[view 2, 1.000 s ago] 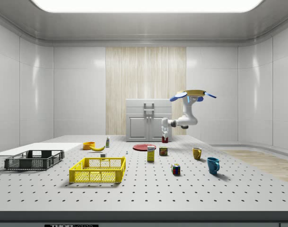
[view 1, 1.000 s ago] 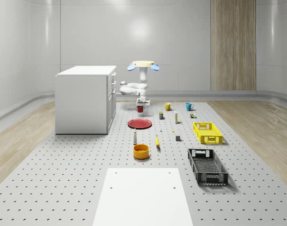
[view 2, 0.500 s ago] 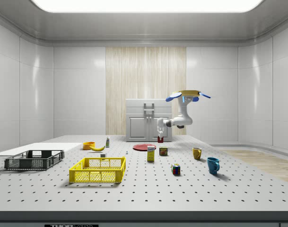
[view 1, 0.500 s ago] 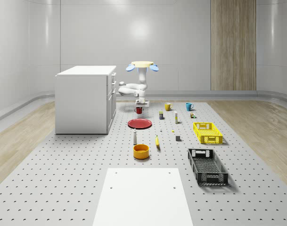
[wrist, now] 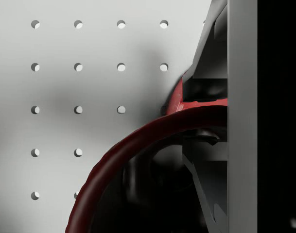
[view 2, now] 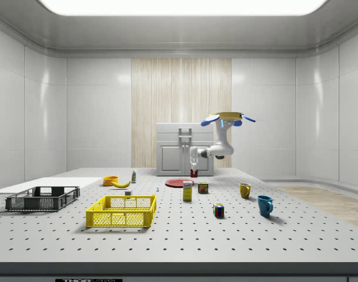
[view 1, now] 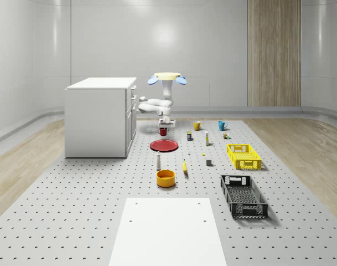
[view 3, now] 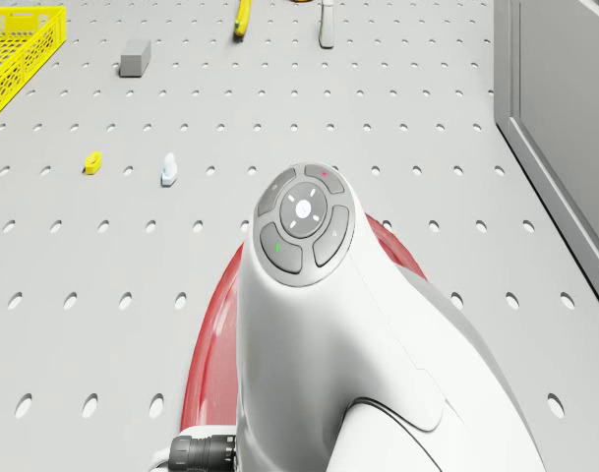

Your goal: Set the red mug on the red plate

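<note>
The quadrotor drone (view 1: 167, 77) hovers above the grey perforated desk (view 1: 102, 194), beside the white cabinet (view 1: 99, 116). Its pincer (view 1: 163, 126) hangs below on the bent arm, clenched on the rim of the glossy red mug (view 1: 162, 131), which is held in the air. The flat round red plate (view 1: 164, 145) lies on the desk just below and in front of the pincer.

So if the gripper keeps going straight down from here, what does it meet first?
Probably the red plate's far edge; the gripper holds the red mug about over it, though depth is unclear.
</note>
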